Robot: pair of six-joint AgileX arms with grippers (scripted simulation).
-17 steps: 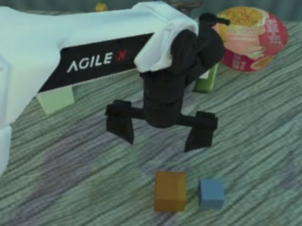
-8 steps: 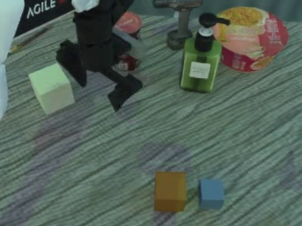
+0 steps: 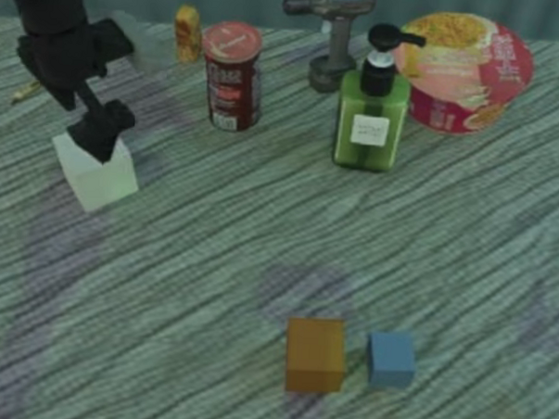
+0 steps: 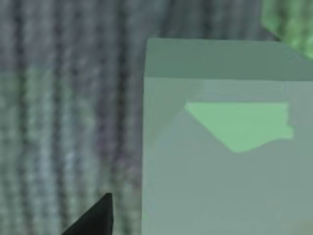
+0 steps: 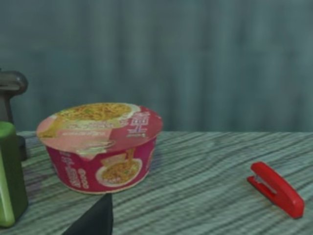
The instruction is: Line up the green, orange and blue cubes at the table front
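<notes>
The pale green cube (image 3: pixel 97 176) sits at the back left of the table (image 3: pixel 213 253). My left gripper (image 3: pixel 104 86) hangs open just over it, with one black finger (image 3: pixel 99 129) across the cube's top edge. In the left wrist view the green cube (image 4: pixel 225 147) fills the picture close up, and one fingertip (image 4: pixel 95 220) stands beside its side face. The orange cube (image 3: pixel 315 354) and the smaller blue cube (image 3: pixel 391 359) lie side by side near the front, a small gap between them. My right gripper (image 5: pixel 156 230) is parked outside the top view, open and empty.
Along the back stand a small yellow bottle (image 3: pixel 186 31), a red can (image 3: pixel 231 76), a grey drill (image 3: pixel 332 35), a green pump bottle (image 3: pixel 370 107) and a noodle bowl (image 3: pixel 466 71). A red stapler (image 5: pixel 276 190) lies to the right of the bowl.
My left arm has swung from above the table's middle to the back left, and its open gripper has come down over the green cube. No cube has moved.
</notes>
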